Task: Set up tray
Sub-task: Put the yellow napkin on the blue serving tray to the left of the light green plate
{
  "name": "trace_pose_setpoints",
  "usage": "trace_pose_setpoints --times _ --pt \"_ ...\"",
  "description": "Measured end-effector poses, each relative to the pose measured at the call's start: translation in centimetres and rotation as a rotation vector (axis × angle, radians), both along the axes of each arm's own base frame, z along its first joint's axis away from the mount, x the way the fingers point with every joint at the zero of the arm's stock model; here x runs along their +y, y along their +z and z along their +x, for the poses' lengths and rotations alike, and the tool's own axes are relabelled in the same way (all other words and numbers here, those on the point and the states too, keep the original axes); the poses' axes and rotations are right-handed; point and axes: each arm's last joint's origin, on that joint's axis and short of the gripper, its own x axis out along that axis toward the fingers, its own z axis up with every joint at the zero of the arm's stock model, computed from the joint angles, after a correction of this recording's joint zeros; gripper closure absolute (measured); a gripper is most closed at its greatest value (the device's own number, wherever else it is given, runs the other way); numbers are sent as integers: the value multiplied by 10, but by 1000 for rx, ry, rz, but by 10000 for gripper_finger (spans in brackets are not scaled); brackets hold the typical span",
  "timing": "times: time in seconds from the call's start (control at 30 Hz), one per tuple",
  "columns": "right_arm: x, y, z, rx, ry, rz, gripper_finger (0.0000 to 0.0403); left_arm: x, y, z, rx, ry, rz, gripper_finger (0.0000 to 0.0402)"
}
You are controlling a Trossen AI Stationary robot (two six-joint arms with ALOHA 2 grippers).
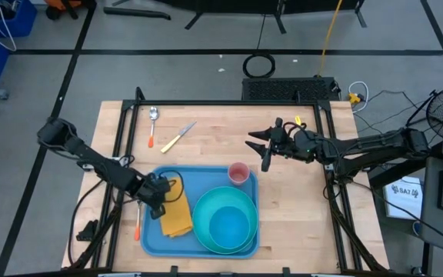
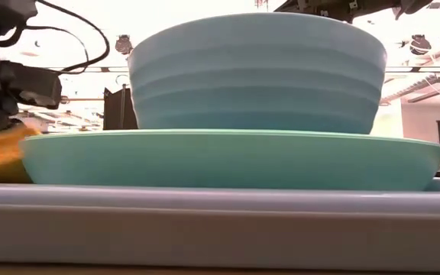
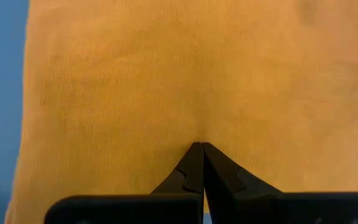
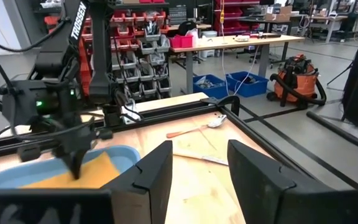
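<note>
- Now the big flat blue plastic tray (image 1: 151, 237) sits at the table's near edge.
- The left gripper (image 1: 162, 191) presses closed fingertips on the folded yellow cloth napkin (image 1: 177, 218), maybe to smooth it.
- The right gripper (image 1: 260, 148) waits open above bare wood.

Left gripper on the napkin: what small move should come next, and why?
Probably open the fingers and lift straight up. The left gripper is closed and pressed onto the yellow-orange napkin, which already lies flat in the blue tray beside the turquoise plate and bowl. The right gripper waits open above the table.
</note>
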Motion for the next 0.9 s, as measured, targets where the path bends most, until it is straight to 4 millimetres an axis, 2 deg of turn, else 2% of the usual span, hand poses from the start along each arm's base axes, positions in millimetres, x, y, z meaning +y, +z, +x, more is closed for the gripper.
trace_pose_setpoints --times 0.2,0.43,0.63,0.9 --pt "0 -1 0 6 0 1 261 11 11 -8 -73 34 125 401" --pt "0 -1 0 2 -2 23 261 21 14 3 -140 -10 185 401" --pt "0 -1 0 -3 -3 39 261 24 15 22 -239 -92 120 401" --pt "0 -1 0 -3 -3 40 261 7 1 25 -167 -121 9 401"
